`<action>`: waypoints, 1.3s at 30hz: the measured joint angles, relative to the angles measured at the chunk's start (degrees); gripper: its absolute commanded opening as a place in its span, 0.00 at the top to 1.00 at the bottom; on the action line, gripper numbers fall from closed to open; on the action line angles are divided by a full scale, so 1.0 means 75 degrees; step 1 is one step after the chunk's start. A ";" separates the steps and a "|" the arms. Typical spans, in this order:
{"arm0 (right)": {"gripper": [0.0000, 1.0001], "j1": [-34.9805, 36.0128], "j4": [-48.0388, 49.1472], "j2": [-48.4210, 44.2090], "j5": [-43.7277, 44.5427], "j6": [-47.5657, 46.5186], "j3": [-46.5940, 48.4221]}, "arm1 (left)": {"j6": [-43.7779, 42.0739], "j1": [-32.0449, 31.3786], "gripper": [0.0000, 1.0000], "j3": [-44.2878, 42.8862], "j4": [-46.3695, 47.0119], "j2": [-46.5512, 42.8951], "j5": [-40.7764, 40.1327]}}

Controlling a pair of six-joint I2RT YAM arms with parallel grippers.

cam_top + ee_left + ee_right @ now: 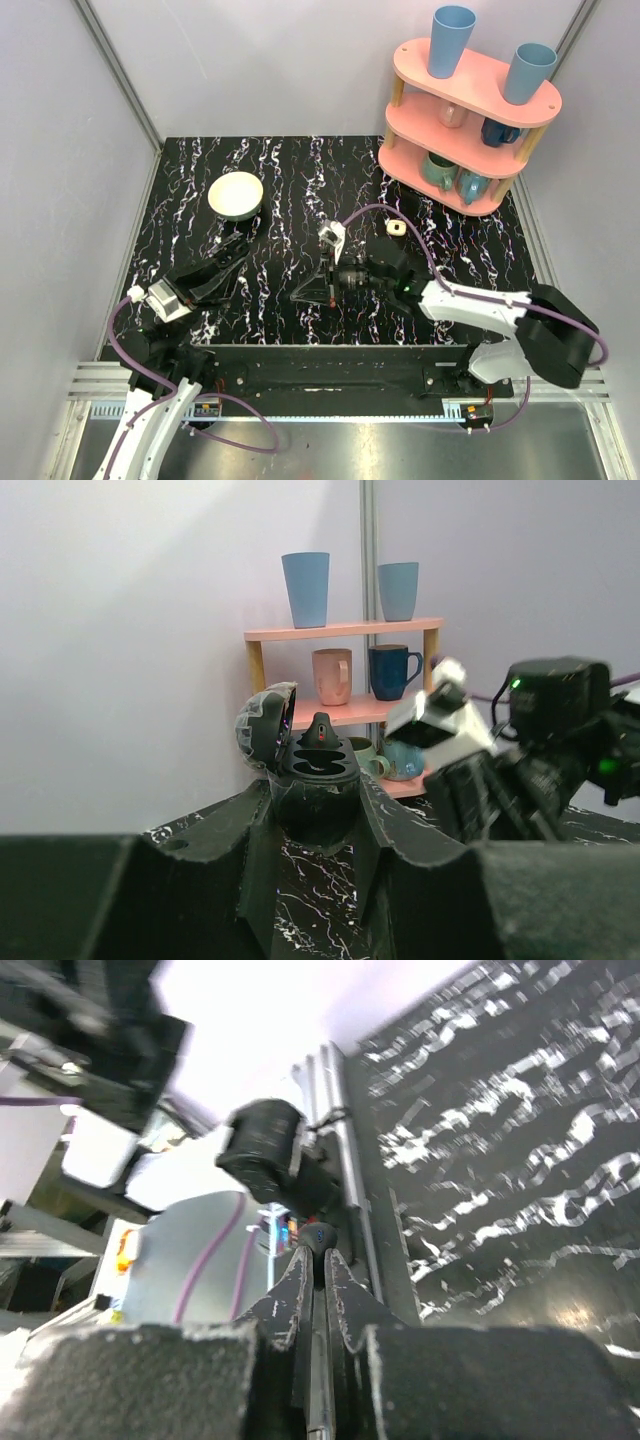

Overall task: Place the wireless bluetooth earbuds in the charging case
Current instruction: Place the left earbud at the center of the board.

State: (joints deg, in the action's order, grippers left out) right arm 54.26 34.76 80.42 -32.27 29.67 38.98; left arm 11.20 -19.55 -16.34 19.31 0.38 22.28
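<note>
The charging case [312, 780] is a small black box with its lid open, dark slots and a red light on top. It sits upright between my left gripper's [315, 815] fingertips, which are shut on it. In the top view the left gripper [232, 255] is left of centre, and the case is hard to make out there. My right gripper [316, 1260] is shut on a tiny dark round earbud [318, 1234] at its tips. In the top view the right gripper [300, 294] is at the table's middle, right of the left gripper. No cream-white earbuds show.
A round cream bowl [236, 195] stands behind the left gripper. A small cream square piece with a darker centre [396, 228] lies right of centre. A pink shelf [470, 130] with cups and mugs stands at the back right and also shows in the left wrist view [345, 630].
</note>
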 measured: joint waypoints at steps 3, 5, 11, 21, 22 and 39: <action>1.00 0.0000 0.0093 -0.0679 -0.0455 -0.0003 0.0003 | 0.0038 0.0023 1.00 0.0000 0.0026 0.0000 0.0017; 1.00 -0.0003 -0.0050 -0.0935 -0.0662 -0.0058 0.0017 | 0.0058 0.0023 1.00 0.0000 0.0041 0.0000 0.0035; 1.00 -0.0055 -0.0883 -0.1306 -0.1008 -0.0318 0.0041 | 0.0099 0.0020 1.00 0.0000 0.0067 0.0000 0.0070; 1.00 -0.0236 -0.1489 -0.1871 -0.1676 -0.0411 0.0335 | 0.0117 0.0023 1.00 0.0000 0.0114 0.0000 0.0163; 1.00 -0.0245 -0.1833 -0.1888 -0.1297 -0.0507 0.0455 | 0.0119 0.0020 1.00 0.0000 0.0119 0.0000 0.0172; 1.00 0.0009 -0.7621 0.0245 0.6306 0.0125 0.1929 | 0.0119 0.0023 1.00 0.0000 0.0119 0.0000 0.0187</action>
State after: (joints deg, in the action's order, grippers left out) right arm 54.33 -22.39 82.26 15.03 30.61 53.45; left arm 12.10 -19.38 -16.34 20.21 0.38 23.68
